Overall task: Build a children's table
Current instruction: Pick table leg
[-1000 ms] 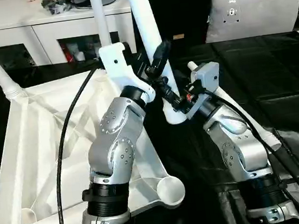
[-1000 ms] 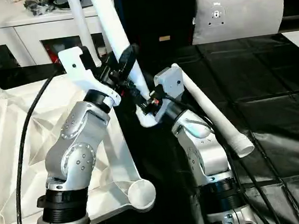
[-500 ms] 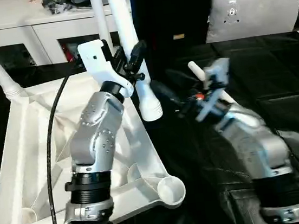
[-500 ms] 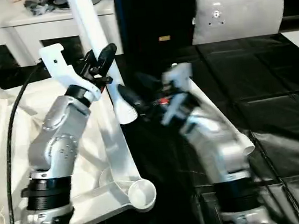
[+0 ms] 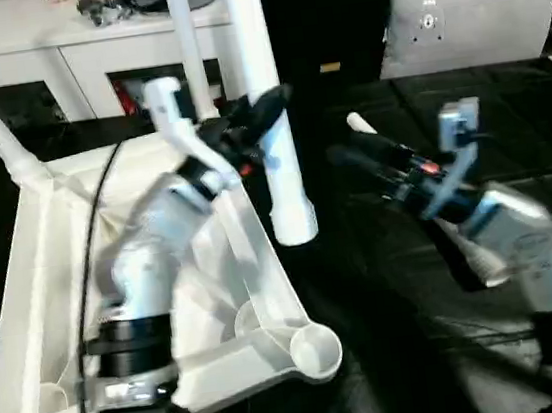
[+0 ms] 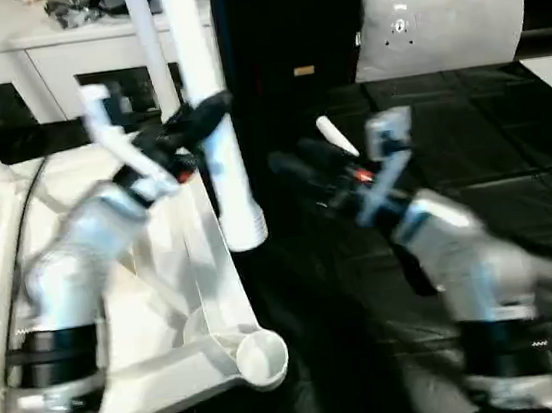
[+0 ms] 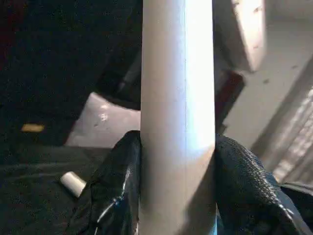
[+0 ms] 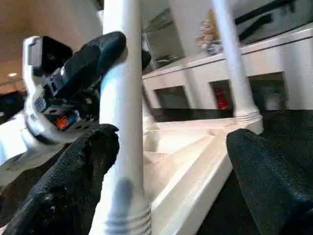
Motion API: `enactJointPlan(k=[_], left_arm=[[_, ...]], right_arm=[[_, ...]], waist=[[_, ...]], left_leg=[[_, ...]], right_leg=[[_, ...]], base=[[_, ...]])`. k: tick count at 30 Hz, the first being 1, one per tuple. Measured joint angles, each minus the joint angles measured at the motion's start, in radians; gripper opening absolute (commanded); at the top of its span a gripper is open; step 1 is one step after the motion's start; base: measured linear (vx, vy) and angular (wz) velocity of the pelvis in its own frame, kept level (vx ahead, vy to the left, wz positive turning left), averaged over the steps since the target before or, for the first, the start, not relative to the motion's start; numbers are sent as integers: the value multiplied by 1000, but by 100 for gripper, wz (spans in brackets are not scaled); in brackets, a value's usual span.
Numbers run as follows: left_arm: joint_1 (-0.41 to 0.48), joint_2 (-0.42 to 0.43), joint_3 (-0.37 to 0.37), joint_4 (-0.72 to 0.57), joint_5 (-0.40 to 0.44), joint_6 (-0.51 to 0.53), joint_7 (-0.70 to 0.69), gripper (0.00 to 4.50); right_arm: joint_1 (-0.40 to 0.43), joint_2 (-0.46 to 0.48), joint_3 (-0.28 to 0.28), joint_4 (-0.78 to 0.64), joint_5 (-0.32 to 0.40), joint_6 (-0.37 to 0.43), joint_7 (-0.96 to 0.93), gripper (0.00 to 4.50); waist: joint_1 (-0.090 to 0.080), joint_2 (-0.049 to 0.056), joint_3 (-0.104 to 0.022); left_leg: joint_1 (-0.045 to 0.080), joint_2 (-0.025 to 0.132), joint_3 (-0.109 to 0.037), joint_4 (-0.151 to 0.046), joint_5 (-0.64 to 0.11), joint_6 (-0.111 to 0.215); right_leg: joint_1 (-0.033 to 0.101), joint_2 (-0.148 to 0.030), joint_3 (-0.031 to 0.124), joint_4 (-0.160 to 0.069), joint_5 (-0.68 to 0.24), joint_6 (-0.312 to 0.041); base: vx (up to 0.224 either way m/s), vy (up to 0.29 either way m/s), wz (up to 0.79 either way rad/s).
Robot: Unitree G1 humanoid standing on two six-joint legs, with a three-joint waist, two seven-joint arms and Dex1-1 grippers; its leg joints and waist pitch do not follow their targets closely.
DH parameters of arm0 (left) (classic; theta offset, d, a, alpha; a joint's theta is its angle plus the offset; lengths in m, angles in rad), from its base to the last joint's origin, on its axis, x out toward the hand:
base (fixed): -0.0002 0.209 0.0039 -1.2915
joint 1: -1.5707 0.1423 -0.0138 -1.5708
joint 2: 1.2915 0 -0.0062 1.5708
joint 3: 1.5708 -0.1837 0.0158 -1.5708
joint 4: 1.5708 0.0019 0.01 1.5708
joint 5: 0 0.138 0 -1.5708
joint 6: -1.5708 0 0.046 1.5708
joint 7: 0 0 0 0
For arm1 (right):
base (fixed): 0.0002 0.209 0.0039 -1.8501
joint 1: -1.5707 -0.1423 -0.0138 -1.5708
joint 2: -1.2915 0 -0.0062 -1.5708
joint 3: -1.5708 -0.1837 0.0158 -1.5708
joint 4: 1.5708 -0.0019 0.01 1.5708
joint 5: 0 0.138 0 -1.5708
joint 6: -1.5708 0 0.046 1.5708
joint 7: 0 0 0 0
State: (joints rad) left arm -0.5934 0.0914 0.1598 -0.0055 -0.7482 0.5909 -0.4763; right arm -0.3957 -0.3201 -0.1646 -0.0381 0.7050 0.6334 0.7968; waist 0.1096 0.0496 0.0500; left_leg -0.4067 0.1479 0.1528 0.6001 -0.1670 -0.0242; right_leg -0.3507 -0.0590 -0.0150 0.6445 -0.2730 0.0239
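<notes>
Since a second ago, right claw (image 6: 297, 169) let go of leg (image 5: 267, 117), pulled away, spread wide, empty; left claw (image 5: 266, 107) still clamped on leg, now upright beside tabletop (image 5: 40, 296).

The left gripper (image 7: 177, 196) clamps a white table leg (image 7: 177, 98) between its black fingers (image 7: 115, 196), the grey cushion (image 7: 105, 127) behind the leg.
</notes>
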Motion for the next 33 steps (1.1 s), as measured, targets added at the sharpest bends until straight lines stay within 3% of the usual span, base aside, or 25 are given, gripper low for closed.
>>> enactJointPlan(k=[11, 18, 25, 33], left_arm=[[4, 34, -46, -63, -81, 52, -169, 182], [7, 65, -109, -86, -66, 14, -311, 182], [14, 103, -191, -136, -55, -26, -459, 182], [33, 108, -241, -144, -13, -56, -492, 182]], right_arm=[[-1, -73, 16, -43, 84, 67, 135, 398], [-4, -131, 93, -42, 74, 57, 301, 398], [-69, -174, 203, -1, -6, 3, 420, 398], [-100, -174, 261, 43, -49, -50, 478, 398]], waist=[[5, -1, 0], [4, -2, 1], [3, -4, 2], [5, -11, 5]], left_leg=[[0, 0, 1, 0, 0, 0], [0, 0, 1, 0, 0, 1], [0, 1, 2, 1, 1, 2], [0, 1, 3, 2, 1, 4]], right_leg=[[0, 0, 0, 0, 0, 0], [0, 0, 0, 0, 0, 0], [0, 0, 0, 0, 0, 0], [0, 0, 0, 1, 1, -1]], base=[[0, 0, 0], [0, 0, 0], [0, 0, 0], [0, 0, 0]])
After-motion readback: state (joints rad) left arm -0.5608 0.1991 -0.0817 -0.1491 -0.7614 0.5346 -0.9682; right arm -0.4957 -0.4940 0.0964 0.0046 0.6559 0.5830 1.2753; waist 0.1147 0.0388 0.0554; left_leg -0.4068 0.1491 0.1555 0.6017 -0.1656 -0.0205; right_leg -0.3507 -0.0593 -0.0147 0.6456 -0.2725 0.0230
